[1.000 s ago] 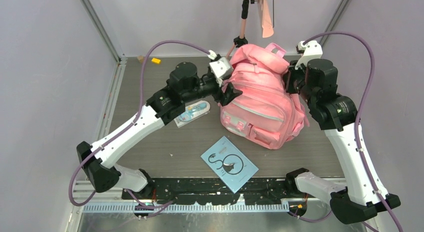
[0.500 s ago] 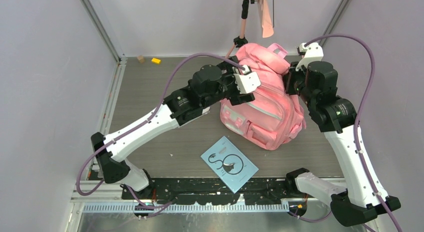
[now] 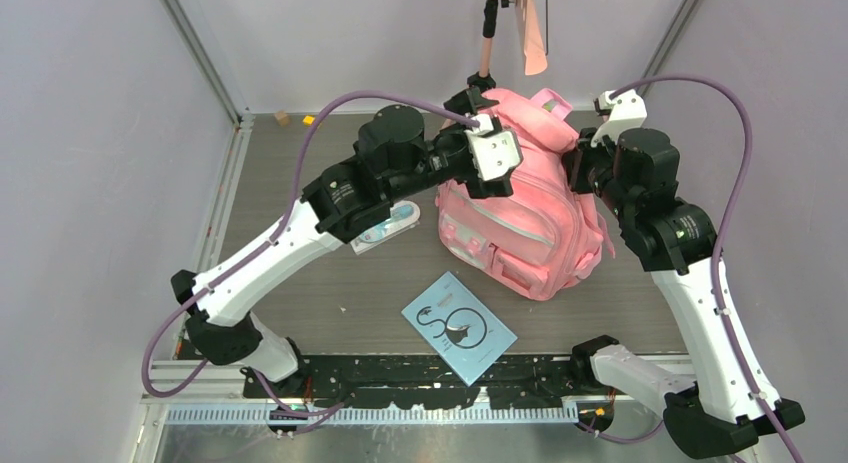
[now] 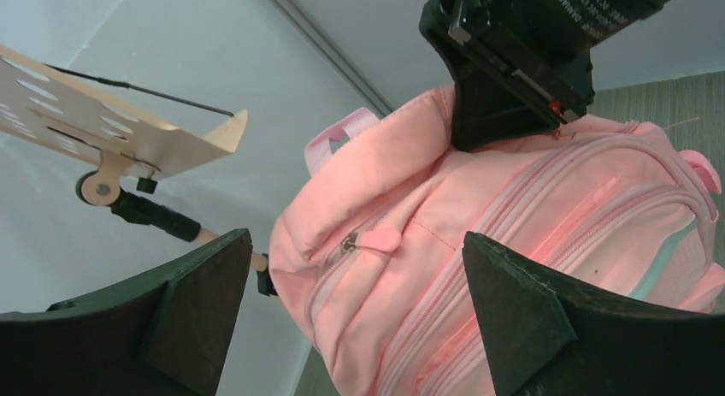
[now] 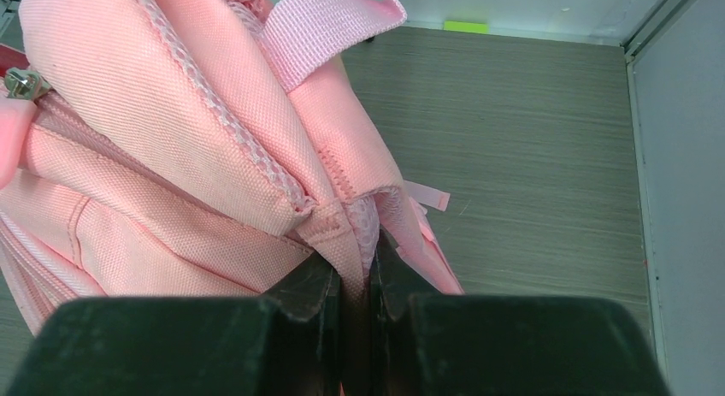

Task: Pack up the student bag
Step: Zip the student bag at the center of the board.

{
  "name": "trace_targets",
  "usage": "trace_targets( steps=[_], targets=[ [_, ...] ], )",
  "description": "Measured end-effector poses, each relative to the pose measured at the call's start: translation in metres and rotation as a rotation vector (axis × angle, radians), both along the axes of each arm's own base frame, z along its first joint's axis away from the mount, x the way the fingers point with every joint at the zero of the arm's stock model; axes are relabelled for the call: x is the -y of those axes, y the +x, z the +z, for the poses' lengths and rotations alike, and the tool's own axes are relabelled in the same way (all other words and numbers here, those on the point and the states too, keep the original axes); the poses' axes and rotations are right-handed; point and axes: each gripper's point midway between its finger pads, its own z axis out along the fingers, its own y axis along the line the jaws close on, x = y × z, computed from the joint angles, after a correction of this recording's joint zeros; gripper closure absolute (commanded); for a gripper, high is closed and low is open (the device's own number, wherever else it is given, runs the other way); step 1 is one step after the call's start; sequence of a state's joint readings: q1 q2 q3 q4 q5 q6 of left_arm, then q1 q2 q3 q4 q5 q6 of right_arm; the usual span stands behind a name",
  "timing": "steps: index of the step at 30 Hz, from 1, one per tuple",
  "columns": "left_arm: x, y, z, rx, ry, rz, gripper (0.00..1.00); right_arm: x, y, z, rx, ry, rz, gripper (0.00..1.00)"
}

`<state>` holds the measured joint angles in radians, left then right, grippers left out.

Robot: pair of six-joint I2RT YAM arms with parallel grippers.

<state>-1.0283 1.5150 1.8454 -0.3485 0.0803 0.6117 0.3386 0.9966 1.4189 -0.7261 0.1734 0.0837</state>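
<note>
Swung up from the bag's side, the left gripper (image 4: 350, 315) now hovers over the student bag (image 3: 520, 218), fingers spread wide and holding nothing. Only the right wrist view reveals the right gripper (image 5: 357, 280) clenched on pink fabric. Mid-surface (image 3: 300, 283), the bag stands beyond a blue booklet (image 3: 458, 327).

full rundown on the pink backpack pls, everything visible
The student bag is a large bright pink woven-fabric backpack with paler pink zip strips, front zip pockets, a top webbing loop and a pink zip pull. It stands propped on the table, front pockets facing the arm bases, main zip closed as far as visible. The right gripper is shut on a fold of fabric at its side. The left gripper hovers open by its upper front, not touching.
</note>
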Motion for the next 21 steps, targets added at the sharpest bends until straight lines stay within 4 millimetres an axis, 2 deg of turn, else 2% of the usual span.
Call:
trace_targets(
  steps=[2, 5, 7, 14, 21],
  targets=[
    [0.002, -0.001, 0.010, 0.015, -0.014, -0.012, 0.08, 0.000, 0.000, 0.000, 0.000, 0.001, 0.001, 1.00],
    [0.009, 0.002, 0.009, 0.019, 0.007, -0.020, 0.12, 0.000, -0.001, 0.000, 0.002, 0.003, 0.003, 1.00],
    [0.016, 0.006, 0.003, 0.014, 0.031, -0.023, 0.14, 0.000, -0.002, 0.001, 0.003, 0.004, 0.004, 1.00],
    [0.034, 0.018, -0.043, -0.024, 0.157, -0.029, 0.20, -0.001, -0.003, 0.001, 0.004, 0.006, 0.010, 1.00],
    [0.032, 0.023, -0.045, -0.012, 0.170, -0.021, 0.42, -0.002, -0.003, 0.001, 0.004, 0.008, 0.013, 1.00]
  ],
)
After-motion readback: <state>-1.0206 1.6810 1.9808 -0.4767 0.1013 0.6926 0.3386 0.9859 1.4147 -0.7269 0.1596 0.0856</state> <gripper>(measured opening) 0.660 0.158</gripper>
